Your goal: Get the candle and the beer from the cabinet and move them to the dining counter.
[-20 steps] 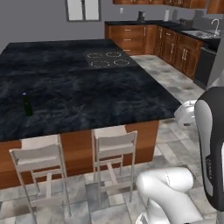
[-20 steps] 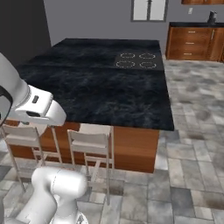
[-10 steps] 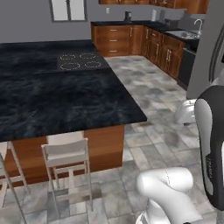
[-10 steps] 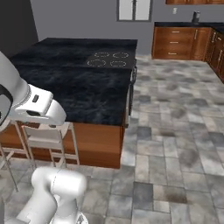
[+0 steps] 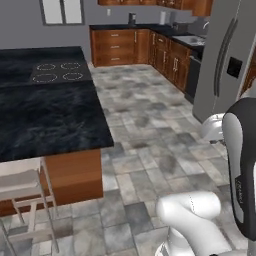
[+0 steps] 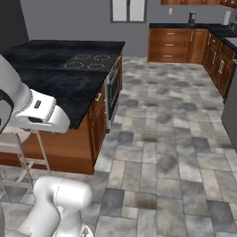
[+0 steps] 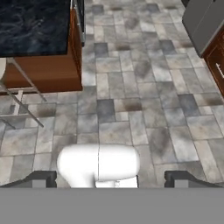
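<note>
Stool [image 5: 22,187]: I see it at the near left, tucked against the island's wooden base, seat under the overhang, so it stays out of the floor lane.

Dining counter [image 5: 45,112]: black veined top on a wooden base, filling the left of both base views. The part I see is bare stone apart from the inset cooktop. I judge it the drop-off surface, with free room near its right edge for a bottle and a candle.

Cooktop [image 5: 56,71]: four rings set flush in the far part of the counter; I would keep deliveries on the nearer stone, clear of the rings.

Gripper [image 7: 111,178]: fingers [image 7: 39,178] spread wide, nothing between them. It points down at the tiled floor, carried idle, as suits transit with no load.

Floor [image 5: 150,125]: grey tiles, an open lane running from near centre to the far cabinets.

Base cabinets [image 5: 120,47]: low reddish-brown units along the far wall and down the right side, under a black counter.

Wall cabinet [image 5: 150,2]: only its lower edge shows at the far top right. Candle and beer: I cannot see either; I judge the candle shut inside it, but the beer I saw earlier on the dining counter, at a part now out of view.

Fridge [image 5: 227,55]: grey, standing at the right.
</note>
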Available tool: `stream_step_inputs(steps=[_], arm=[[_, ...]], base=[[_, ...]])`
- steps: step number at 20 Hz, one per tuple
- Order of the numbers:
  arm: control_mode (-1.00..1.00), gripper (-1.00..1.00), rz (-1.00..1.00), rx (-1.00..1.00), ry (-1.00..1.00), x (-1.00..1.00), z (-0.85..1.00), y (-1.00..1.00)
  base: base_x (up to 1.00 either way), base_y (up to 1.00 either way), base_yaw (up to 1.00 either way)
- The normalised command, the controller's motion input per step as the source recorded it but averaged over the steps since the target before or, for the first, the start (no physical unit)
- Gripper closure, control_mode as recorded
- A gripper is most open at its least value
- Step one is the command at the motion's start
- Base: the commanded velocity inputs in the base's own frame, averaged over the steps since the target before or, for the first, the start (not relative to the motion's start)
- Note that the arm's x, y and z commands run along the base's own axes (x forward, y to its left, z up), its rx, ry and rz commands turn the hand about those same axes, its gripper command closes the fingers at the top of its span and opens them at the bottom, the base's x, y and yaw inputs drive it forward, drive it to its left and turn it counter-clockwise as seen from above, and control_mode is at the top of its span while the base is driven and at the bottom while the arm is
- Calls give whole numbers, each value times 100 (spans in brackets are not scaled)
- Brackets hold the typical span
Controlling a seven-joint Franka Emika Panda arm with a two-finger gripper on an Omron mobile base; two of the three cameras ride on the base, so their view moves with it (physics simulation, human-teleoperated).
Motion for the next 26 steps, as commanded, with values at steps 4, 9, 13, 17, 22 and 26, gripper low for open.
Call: stream_step_inputs(steps=[4,9,13,17,22,26], arm=[[100,-100,0,0,0,0,0,0],[100,-100,0,0,0,0,0,0],[100,-100,0,0,0,0,0,0],[100,-100,0,0,0,0,0,0],[100,-100,0,0,0,0,0,0],[100,-100,0,0,0,0,0,0]], base=[[9,-100,1],[43,-98,4],[100,-14,12],[100,0,13],[100,-3,11],[100,-30,5]])
